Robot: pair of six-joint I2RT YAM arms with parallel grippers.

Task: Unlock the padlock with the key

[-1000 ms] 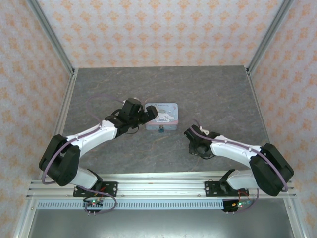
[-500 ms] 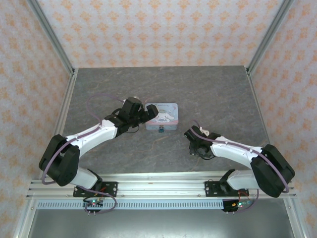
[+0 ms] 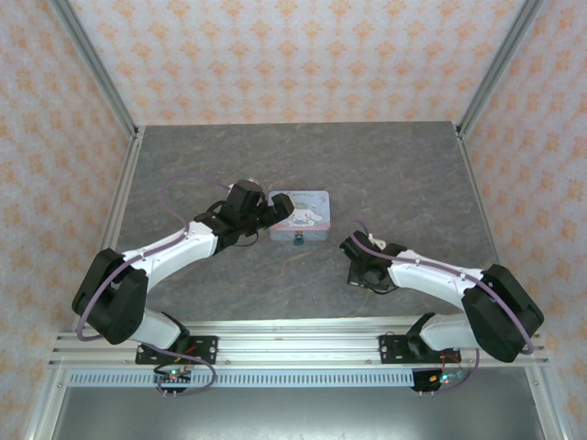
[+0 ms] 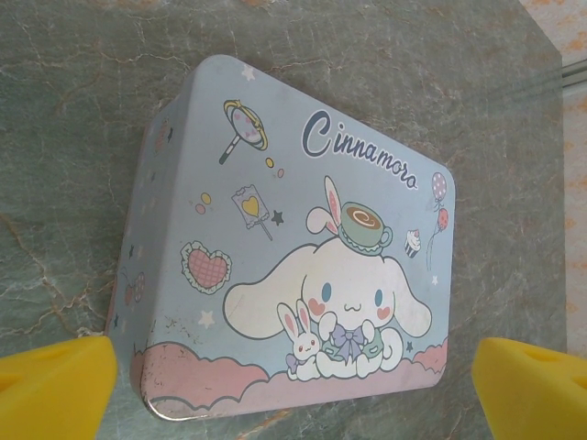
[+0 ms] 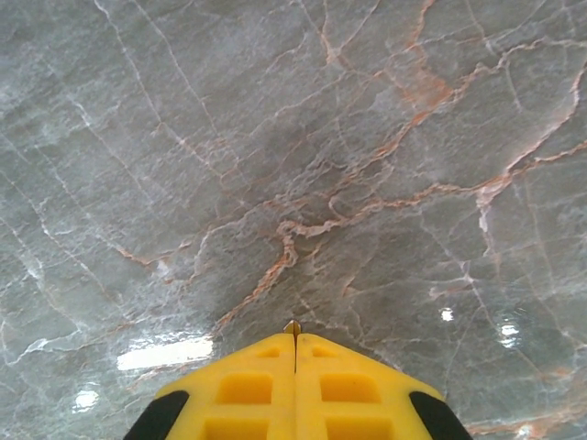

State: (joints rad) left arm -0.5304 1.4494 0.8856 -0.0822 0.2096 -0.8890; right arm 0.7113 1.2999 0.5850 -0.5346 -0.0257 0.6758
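I'm pinching what looks like the tiny silvery metal key (image 5: 293,326) in my clenched right end effector (image 5: 293,344), so I'm planning a slow lift toward the tiny teal padlock (image 3: 298,243) sitting at the near side of the pale-blue cartoon tin (image 4: 275,211).

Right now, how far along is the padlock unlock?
Done: the right gripper is shut low over the table, with a thin metal sliver at its tips, likely the key. In hand: the left gripper is open at the left end of the tin, not clamped. Left: carry the key to the padlock on the tin's near side, insert, turn.
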